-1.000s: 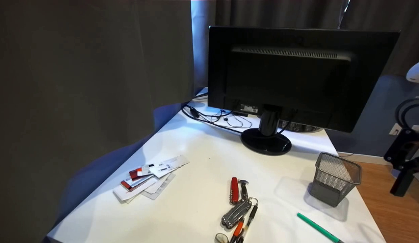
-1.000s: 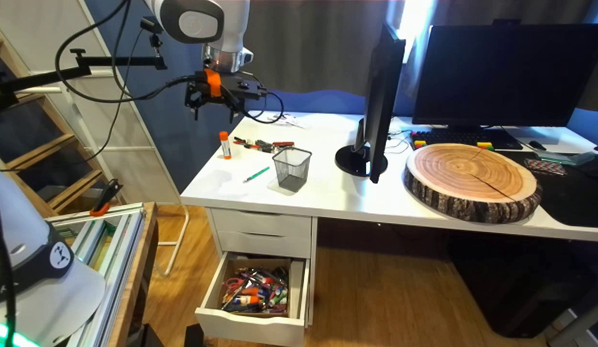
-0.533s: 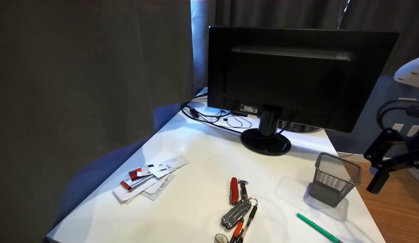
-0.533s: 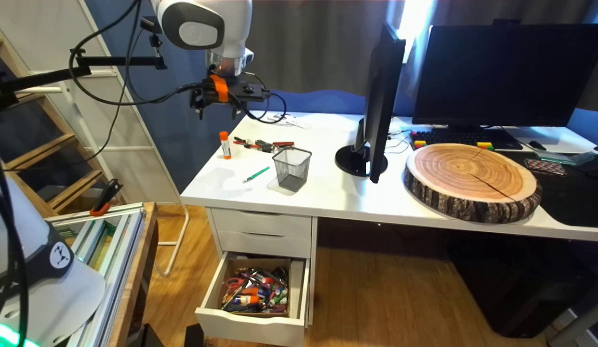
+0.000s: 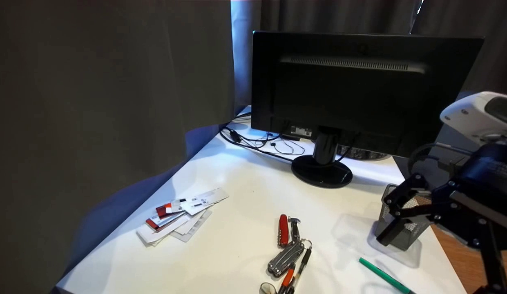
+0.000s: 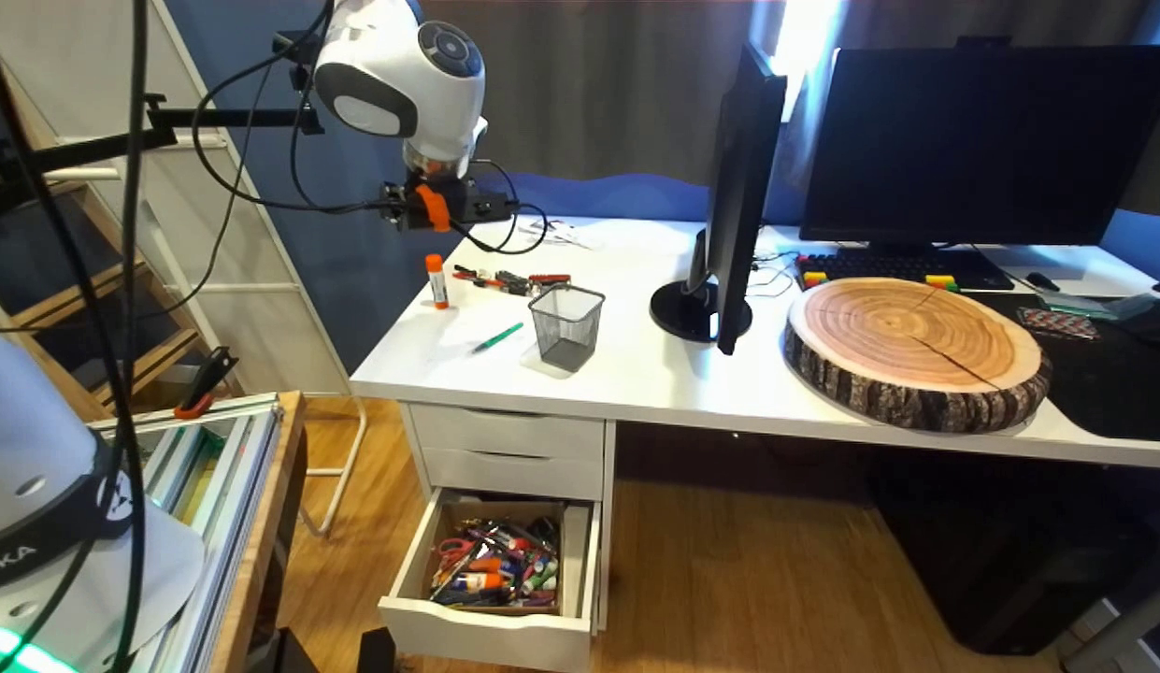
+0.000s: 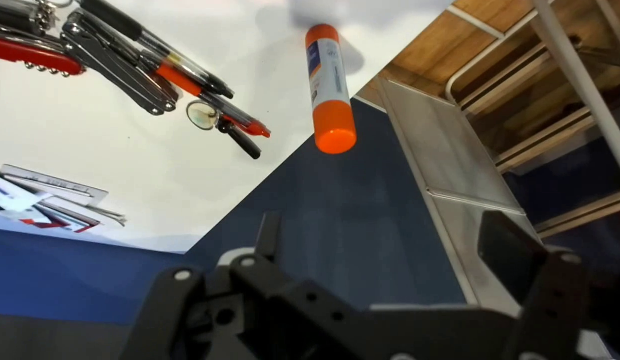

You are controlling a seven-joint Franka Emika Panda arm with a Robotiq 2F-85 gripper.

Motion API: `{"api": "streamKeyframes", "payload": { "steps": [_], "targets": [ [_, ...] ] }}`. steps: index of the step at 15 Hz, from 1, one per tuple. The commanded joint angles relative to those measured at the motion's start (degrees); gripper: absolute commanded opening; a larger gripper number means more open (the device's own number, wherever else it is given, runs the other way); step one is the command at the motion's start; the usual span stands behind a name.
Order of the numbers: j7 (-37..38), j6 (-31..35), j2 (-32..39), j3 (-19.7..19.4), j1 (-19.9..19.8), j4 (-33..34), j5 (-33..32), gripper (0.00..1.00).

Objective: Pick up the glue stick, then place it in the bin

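The glue stick is white with an orange cap and base. It stands upright near the desk's edge in an exterior view (image 6: 436, 282) and shows in the wrist view (image 7: 329, 82), above the jaws in the picture. It is out of view in the exterior view where my gripper (image 5: 437, 261) is large. My gripper is open and empty, its fingers wide apart in the wrist view (image 7: 383, 214). It is raised above the desk, apart from the glue stick. The bin, a grey wire-mesh cup, stands on the desk in both exterior views (image 5: 404, 234) (image 6: 567, 327); my gripper partly covers it in one.
A green pen (image 5: 386, 275) lies near the bin. Pens, a multitool and a red knife (image 5: 283, 230) lie close to the glue stick. Flat cards (image 5: 184, 216) lie farther off. A black monitor (image 5: 351, 94) stands on the desk. A drawer (image 6: 491, 631) below is open.
My gripper has moved over the desk and in front of the bin in an exterior view. It has tilted, and its fingers now point away in another view. The objects have not moved.
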Motion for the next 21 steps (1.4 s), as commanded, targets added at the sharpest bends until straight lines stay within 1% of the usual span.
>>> {"api": "streamKeyframes", "payload": {
  "steps": [1, 4, 7, 14, 15, 16, 17, 18, 21],
  "targets": [
    [-6.0, 3.9, 7.2, 0.6, 0.1, 4.4, 5.5, 1.0],
    [-7.8, 5.1, 11.7, 0.4, 0.7, 7.3, 5.7, 1.0],
    [-8.1, 4.9, 15.6, 0.4, 1.1, 10.3, 4.5, 1.0],
    [-10.0, 3.6, 21.9, 0.6, 1.8, 15.1, 3.8, 1.0],
    [-10.2, 3.5, 22.5, 0.6, 1.9, 15.6, 3.9, 0.93],
    [-10.2, 3.5, 23.0, 0.6, 2.0, 15.9, 3.8, 0.74],
    [-10.3, 3.7, 23.4, 0.6, 2.0, 16.2, 3.9, 0.69],
    [-10.1, 3.4, 23.4, 0.0, 2.4, 16.4, 4.0, 0.68],
    [-8.9, 3.8, 22.9, -0.2, 2.0, 16.2, 4.4, 0.47]
  ]
}}
